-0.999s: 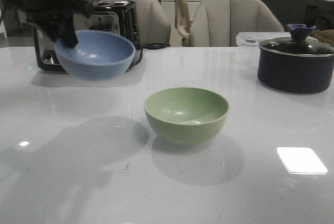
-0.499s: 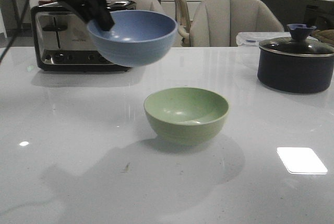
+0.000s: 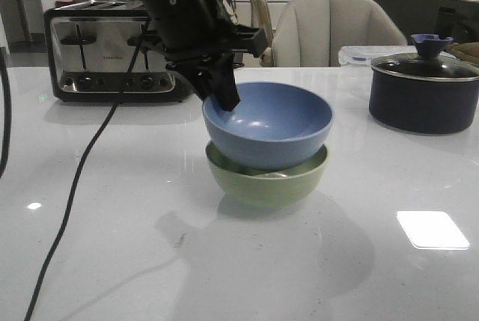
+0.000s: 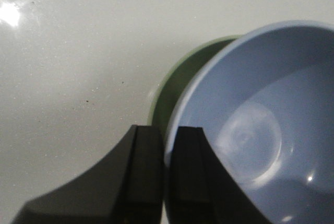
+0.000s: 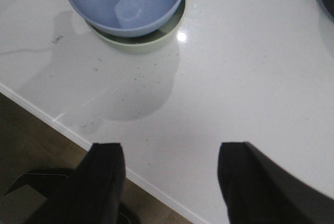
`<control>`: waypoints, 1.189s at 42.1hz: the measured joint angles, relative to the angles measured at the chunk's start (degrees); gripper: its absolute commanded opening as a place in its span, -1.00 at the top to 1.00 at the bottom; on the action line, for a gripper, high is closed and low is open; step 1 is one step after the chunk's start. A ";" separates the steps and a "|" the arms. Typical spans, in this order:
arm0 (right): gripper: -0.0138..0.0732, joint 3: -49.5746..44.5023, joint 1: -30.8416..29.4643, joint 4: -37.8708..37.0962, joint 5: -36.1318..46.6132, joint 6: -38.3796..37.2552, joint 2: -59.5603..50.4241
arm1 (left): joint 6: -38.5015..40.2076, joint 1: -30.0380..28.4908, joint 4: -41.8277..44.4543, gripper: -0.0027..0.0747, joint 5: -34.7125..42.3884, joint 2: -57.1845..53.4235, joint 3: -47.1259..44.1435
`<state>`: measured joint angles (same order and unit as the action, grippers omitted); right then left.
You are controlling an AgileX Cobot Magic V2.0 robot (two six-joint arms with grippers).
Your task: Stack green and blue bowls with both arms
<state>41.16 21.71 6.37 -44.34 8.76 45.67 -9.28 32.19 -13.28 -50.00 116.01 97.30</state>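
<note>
**Blue bowl held in the green bowl at mid-tabletop**

The white tabletop [image 3: 90, 246] fills most of the front view, glossy, with a bright square reflection near the right edge. Beyond its far edge stand pale upholstered chairs [image 3: 329, 29].

The left arm [image 3: 176, 7], black and bulky, reaches down from the upper left toward the middle of the tabletop, and a black cable [image 3: 82, 179] trails from it toward the near left edge.

At the far left sits a chrome toaster [image 3: 97, 52]. At the far right sits a dark navy pot [image 3: 423, 100] with a glass lid and a blue knob.

In the middle, the green bowl [image 3: 266, 182] stands upright on the tabletop. The blue bowl [image 3: 269, 123] sits inside it, its rim well above the green rim and tipped slightly, higher on the left. In the right wrist view the blue bowl [image 5: 125, 2] covers nearly all of the green bowl [image 5: 143, 41], leaving only a crescent of green rim showing.

The left gripper [image 3: 224, 93] is clenched on the blue bowl's left rim, one finger inside the wall and one outside. In the left wrist view the two black fingers [image 4: 148, 172] are pressed close together with the rim of the blue bowl [image 4: 255, 119] between them, and the green bowl [image 4: 182, 78] shows just behind.

The right gripper [image 5: 169, 174] hangs over the near edge of the tabletop, well apart from the bowls, its fingers spread wide and holding nothing.
</note>
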 measured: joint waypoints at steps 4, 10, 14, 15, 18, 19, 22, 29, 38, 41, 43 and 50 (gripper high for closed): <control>-0.48 0.00 0.00 0.00 0.00 0.00 0.00 | 0.00 0.00 -0.32 -0.34 0.28 0.13 0.00; -0.48 0.00 0.00 0.00 0.00 0.00 0.00 | 0.00 0.00 -0.46 -0.50 0.50 0.13 0.11; -0.48 0.00 0.00 0.00 0.00 0.00 0.00 | 0.00 0.00 -0.46 -0.47 -0.17 -0.40 0.55; -0.48 0.00 0.00 0.00 0.00 0.00 0.00 | 0.00 0.00 -0.46 -0.47 -0.29 -0.66 0.64; -0.48 0.00 0.00 0.00 0.00 0.00 0.00 | -0.12 0.00 -0.46 -0.44 -1.08 -2.61 0.64; -0.48 0.00 0.00 0.00 0.00 0.00 0.00 | -0.22 0.00 -0.34 -0.43 -1.58 -3.71 0.64; -0.48 0.00 0.00 0.00 0.00 0.00 0.00 | -0.38 0.00 -0.34 -0.40 -2.76 -7.02 0.64; -0.48 0.00 0.00 0.00 0.00 0.00 0.00 | -0.75 0.73 -0.34 -0.39 -3.07 -17.39 -3.89; -0.48 0.00 0.00 0.00 0.00 0.00 0.00 | -1.12 2.16 -0.46 -0.39 -2.01 -31.17 -16.40; -0.48 0.00 0.00 0.00 0.00 0.00 0.00 | -1.21 2.16 -0.46 -0.39 -1.76 -35.79 -21.17; -0.48 0.00 0.00 0.00 0.00 0.00 0.00 | -1.21 2.16 -0.46 -0.39 -1.74 -39.06 -23.75; -0.48 0.00 0.00 0.00 0.00 0.00 0.00 | -1.34 2.16 -0.35 -0.39 -1.41 -49.83 -33.80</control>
<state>41.16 21.71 6.37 -44.34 8.76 45.67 -10.63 34.36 -13.63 -51.41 66.18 63.50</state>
